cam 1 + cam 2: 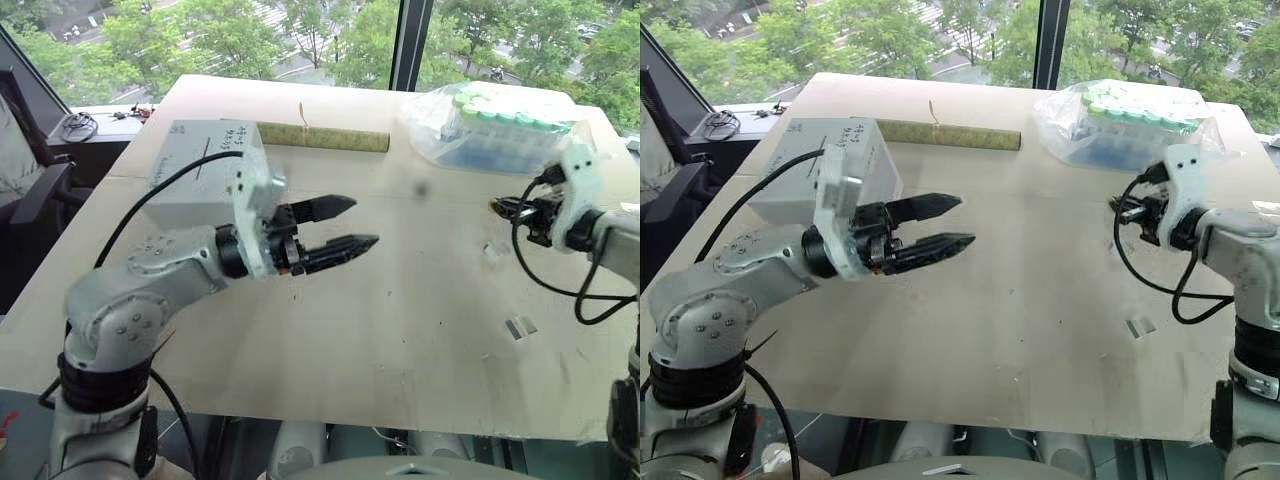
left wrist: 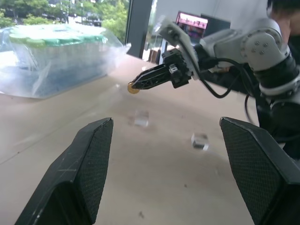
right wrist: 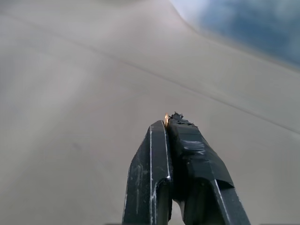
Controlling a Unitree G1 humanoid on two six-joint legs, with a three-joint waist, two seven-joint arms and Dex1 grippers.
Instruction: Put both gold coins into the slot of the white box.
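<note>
Bag of tubes (image 1: 500, 128) behind right gripper (image 2: 132, 87) pinching gold coin (image 2: 133, 88); left gripper (image 1: 350, 226) jaws apart, empty.

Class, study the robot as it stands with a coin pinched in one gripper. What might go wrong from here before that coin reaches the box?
1. The right gripper holds the gold coin only at its fingertips, above the table, so it might slip out.
2. The white box sits across the table, partly behind the open left gripper, which may block the way.
3. The slot is narrow; a tilted coin may miss.
</note>
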